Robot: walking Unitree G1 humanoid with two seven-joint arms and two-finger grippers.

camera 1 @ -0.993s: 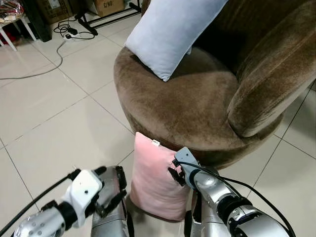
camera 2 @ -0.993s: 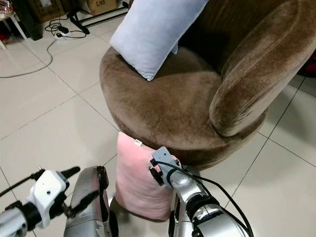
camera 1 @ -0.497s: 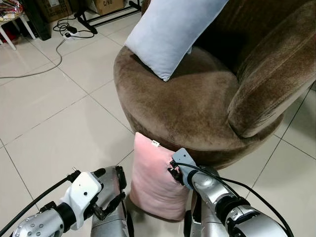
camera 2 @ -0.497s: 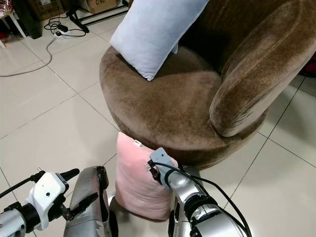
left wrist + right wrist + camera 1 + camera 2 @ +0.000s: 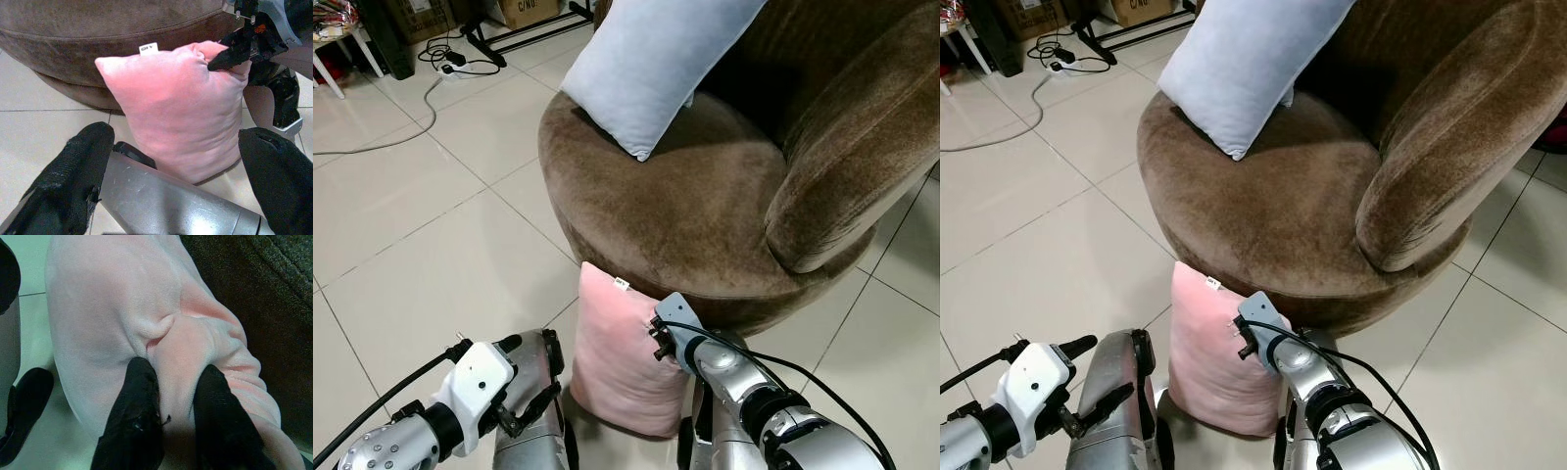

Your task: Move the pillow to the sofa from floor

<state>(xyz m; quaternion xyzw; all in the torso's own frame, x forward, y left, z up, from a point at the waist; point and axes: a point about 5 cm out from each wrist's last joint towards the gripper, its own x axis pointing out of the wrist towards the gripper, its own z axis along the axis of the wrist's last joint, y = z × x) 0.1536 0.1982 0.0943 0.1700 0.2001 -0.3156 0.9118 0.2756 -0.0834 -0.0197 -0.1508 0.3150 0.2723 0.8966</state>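
A pink pillow [image 5: 622,362] stands on edge on the tiled floor, leaning against the base of the round brown sofa [image 5: 705,196]. My right gripper [image 5: 656,345] is at the pillow's upper right corner, shut on a fold of its fabric; in the right wrist view both black fingers [image 5: 139,396] pinch the pink cloth [image 5: 107,308]. Low and to the left of the pillow, my left gripper [image 5: 530,374] is open and apart from it. The left wrist view looks between its spread fingers [image 5: 83,161] at the pillow [image 5: 181,107].
A light blue pillow [image 5: 651,59] leans on the sofa seat. Cables and a power strip [image 5: 450,64] lie on the floor at the back left, near a cardboard box [image 5: 529,12]. My silver leg [image 5: 533,431] stands just left of the pink pillow.
The left arm has stayed still. The right gripper has edged slightly along the pillow's corner and keeps its pinch.
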